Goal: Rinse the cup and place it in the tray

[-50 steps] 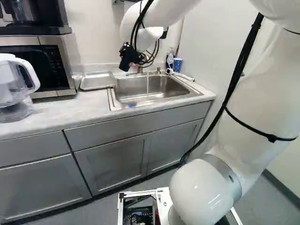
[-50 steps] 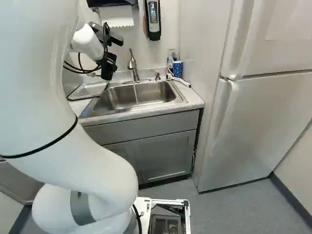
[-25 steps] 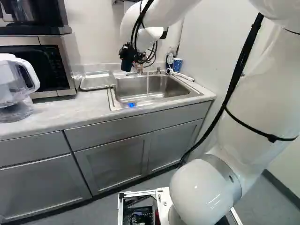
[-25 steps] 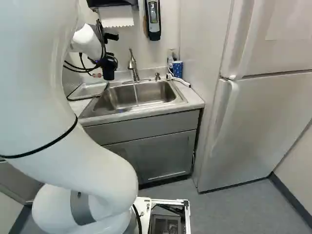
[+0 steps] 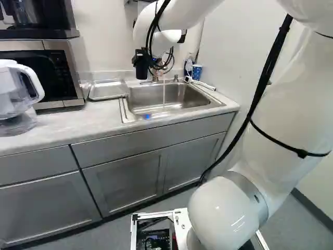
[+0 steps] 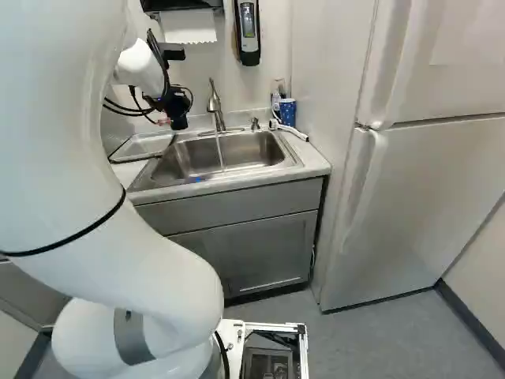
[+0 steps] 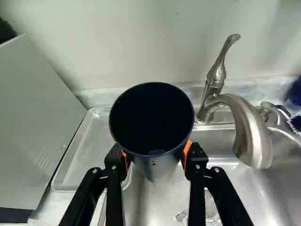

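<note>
Holding the dark blue cup (image 7: 151, 117) w/ both orange pads, the gripper (image 7: 156, 155) is closed on its sides; cup is up in the air by the tap (image 7: 254, 136), btwn it & the tray (image 7: 84, 155), not under the spout; status: grasp done, water (image 5: 164, 94) on & running into the sink (image 5: 197, 94); rinse prob. started or done, but can't confirm from pics, as inside is too dark to tell wet from dry; left to do: any remaining rinse, poss. a tip-out, then over to the tray & set down, release; placing def. not done; vs. 1 sec ago, cup leans less & is approx. upright in the left base view, turning w/ the wrist, same grip; arm otherwise in abt. the same spot; base, sink & tray unchanged, water running in both.
</note>
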